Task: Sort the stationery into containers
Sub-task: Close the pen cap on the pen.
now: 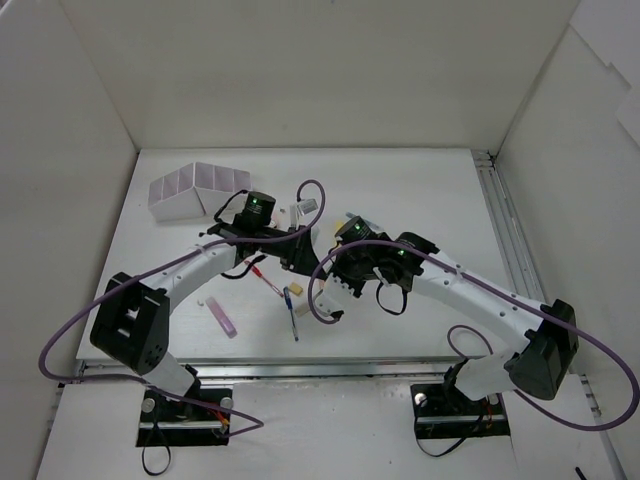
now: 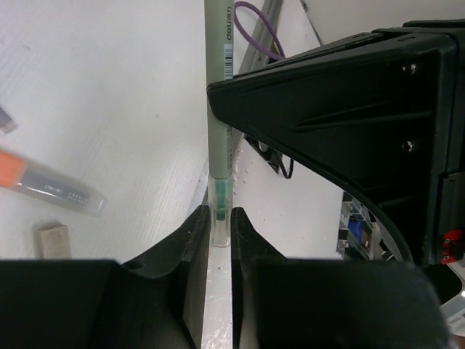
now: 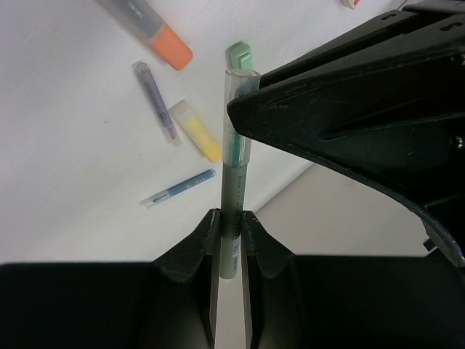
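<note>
Both arms have hold of one item: the left end effector (image 2: pixel 220 225) is closed on the clear cap end of the green pen (image 2: pixel 219 109), and the right end effector (image 3: pixel 229 225) is closed on its barrel end. The pen appears to hang above the bench (image 1: pixel 420 200) near its middle, well apart from the organizer box (image 1: pixel 180 208) at about 10 o'clock in the top view.

The main risk is a tug-of-war. If either arm draws away before the other lets go, the cap could pop off, since the left fingers pinch only that cap. The barrel is smooth, round, glossy plastic, so it may also slide or roll in the hard black pads and drop among the loose pieces below.

Those pieces are an orange marker (image 3: pixel 156 33) with a translucent grey body, a stubby yellow marker (image 3: pixel 196 129), a thin blue pen (image 3: pixel 178 187) and a matte tan eraser (image 2: pixel 53 240). The box is pale, thin-walled and split by slanted dividers.
</note>
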`<control>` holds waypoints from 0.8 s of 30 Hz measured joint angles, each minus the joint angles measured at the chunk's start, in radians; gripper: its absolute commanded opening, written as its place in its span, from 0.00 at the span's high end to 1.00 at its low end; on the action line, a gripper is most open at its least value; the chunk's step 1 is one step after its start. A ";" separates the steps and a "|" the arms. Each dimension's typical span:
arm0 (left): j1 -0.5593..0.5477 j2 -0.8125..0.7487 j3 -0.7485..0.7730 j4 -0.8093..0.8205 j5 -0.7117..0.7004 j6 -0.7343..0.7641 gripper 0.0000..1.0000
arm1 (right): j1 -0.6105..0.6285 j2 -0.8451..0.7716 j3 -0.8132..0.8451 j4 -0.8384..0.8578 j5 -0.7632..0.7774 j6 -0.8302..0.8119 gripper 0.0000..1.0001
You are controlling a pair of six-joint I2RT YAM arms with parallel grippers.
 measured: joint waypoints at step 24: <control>0.039 0.011 0.154 0.150 0.026 0.047 0.01 | 0.008 0.023 0.094 -0.175 -0.317 0.075 1.00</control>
